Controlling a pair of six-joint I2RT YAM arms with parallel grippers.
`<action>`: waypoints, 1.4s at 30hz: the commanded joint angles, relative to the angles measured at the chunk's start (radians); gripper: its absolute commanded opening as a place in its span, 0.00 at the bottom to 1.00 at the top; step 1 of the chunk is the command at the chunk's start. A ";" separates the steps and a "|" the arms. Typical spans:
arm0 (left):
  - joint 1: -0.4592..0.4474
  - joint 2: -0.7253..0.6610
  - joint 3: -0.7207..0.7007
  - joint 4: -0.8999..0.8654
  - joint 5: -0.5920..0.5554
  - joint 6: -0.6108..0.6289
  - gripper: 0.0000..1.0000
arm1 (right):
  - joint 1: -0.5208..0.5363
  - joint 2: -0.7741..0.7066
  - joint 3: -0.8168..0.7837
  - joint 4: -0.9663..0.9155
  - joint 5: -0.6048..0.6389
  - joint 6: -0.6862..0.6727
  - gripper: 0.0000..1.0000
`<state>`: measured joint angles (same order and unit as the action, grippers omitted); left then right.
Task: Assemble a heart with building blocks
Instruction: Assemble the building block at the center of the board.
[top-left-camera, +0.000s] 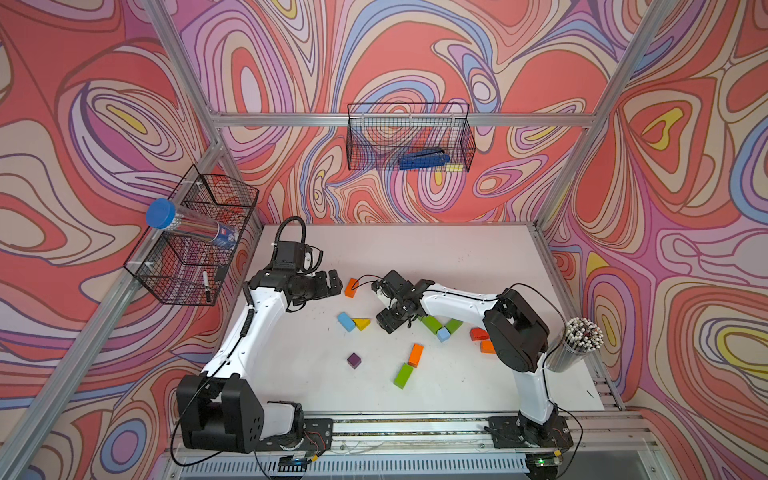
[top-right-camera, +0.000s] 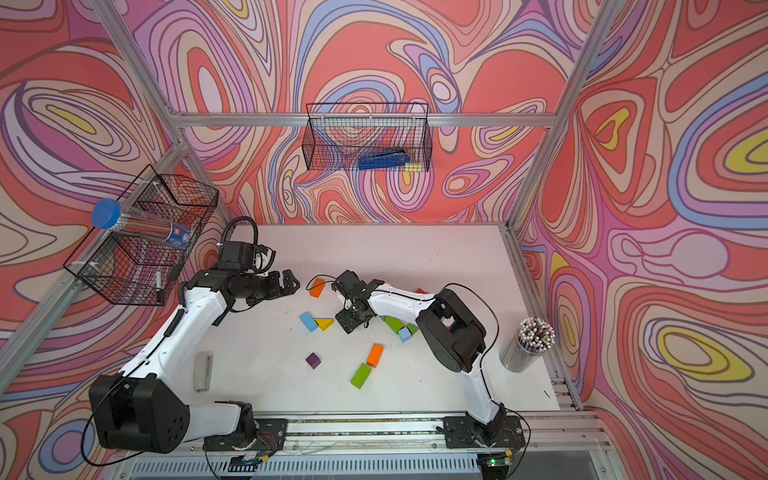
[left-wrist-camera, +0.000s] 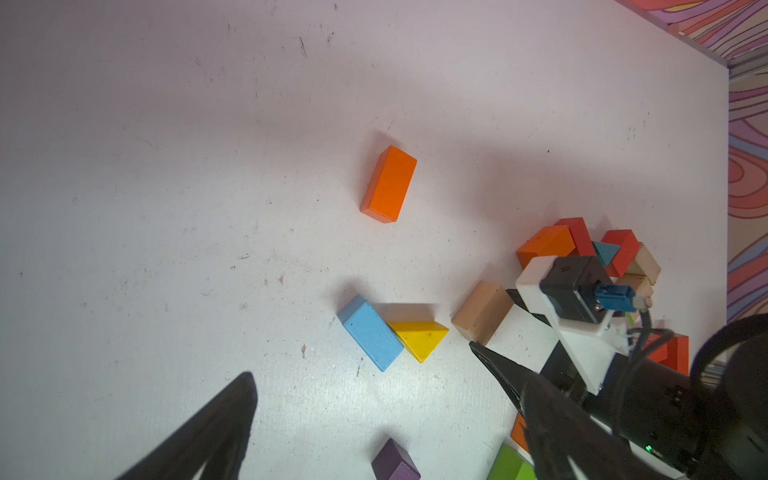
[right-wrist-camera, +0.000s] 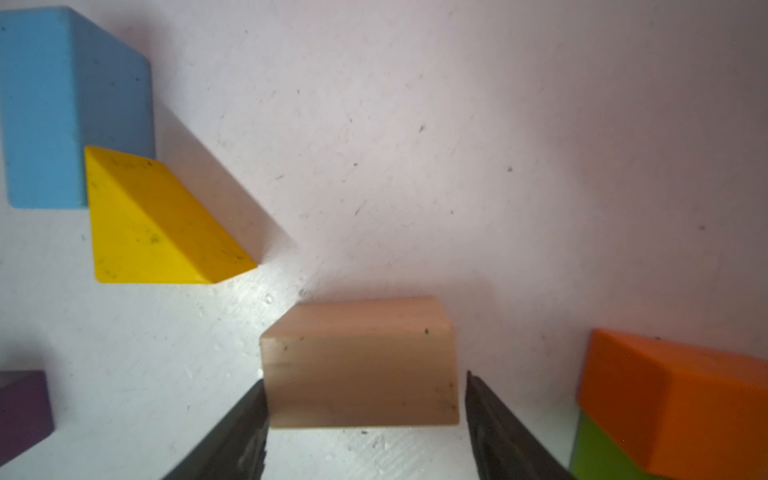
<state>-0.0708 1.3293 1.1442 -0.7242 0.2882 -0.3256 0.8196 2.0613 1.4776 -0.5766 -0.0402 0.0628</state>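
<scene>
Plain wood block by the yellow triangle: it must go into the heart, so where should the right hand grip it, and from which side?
Take the plain wood block by the two upright faces that the right hand flanks, probably coming down from above. It lies flat on the table; those faces are parallel and bare, no neighbour against them, and the open fingers straddle it.

Swirl-print walls (top-left-camera: 415, 50), red/pink/lilac. Aluminium frame (top-left-camera: 291, 119) along the edges. White scuffed bench (top-left-camera: 415, 257). Black wire basket (top-left-camera: 374, 137) on back wall, another (top-left-camera: 174, 282) on side wall. Even light.
</scene>
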 joint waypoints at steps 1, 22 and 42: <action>0.006 -0.004 -0.006 0.009 0.006 0.007 0.99 | 0.001 0.019 0.031 0.005 0.018 -0.029 0.68; 0.007 -0.004 -0.007 0.012 0.011 0.005 0.99 | 0.047 0.018 0.036 0.001 -0.001 -0.001 0.54; 0.006 0.001 -0.009 0.009 0.008 0.003 0.98 | 0.067 0.045 0.033 0.043 -0.003 0.042 0.55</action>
<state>-0.0708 1.3293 1.1442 -0.7216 0.2890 -0.3256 0.8768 2.0792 1.5021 -0.5529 -0.0418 0.0875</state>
